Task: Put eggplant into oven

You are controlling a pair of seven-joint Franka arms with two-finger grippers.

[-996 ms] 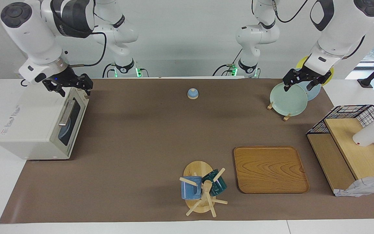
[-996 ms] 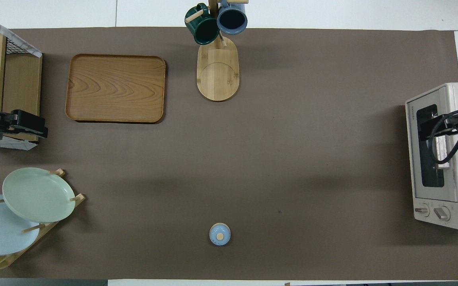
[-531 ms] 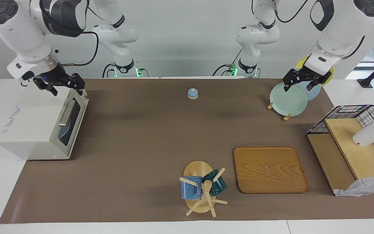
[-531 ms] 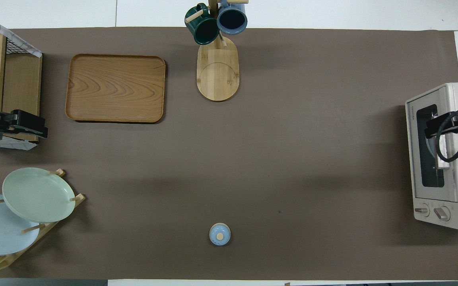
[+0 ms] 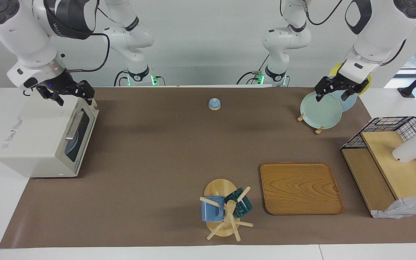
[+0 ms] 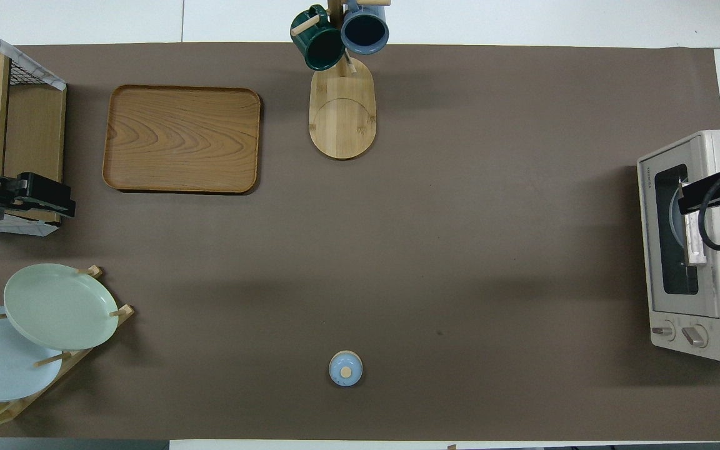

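Observation:
The off-white oven (image 5: pixel 38 139) stands at the right arm's end of the table, also in the overhead view (image 6: pixel 704 250). Its dark glass door (image 5: pixel 79 133) is shut, and a pale blue plate shows through the window. The eggplant is not in view. My right gripper (image 5: pixel 71 94) hangs open and empty just over the oven's top edge, at the corner nearest the robots; it also shows in the overhead view (image 6: pixel 694 200). My left gripper (image 5: pixel 332 94) is open and empty over the plate rack and waits there.
A plate rack with a green plate (image 5: pixel 320 110) stands at the left arm's end. A wire basket with wooden shelves (image 5: pixel 388 162), a wooden tray (image 5: pixel 300 187), a mug tree (image 5: pixel 224 209) and a small blue lid (image 5: pixel 214 104) are also on the mat.
My right gripper has barely moved. The left arm has not moved.

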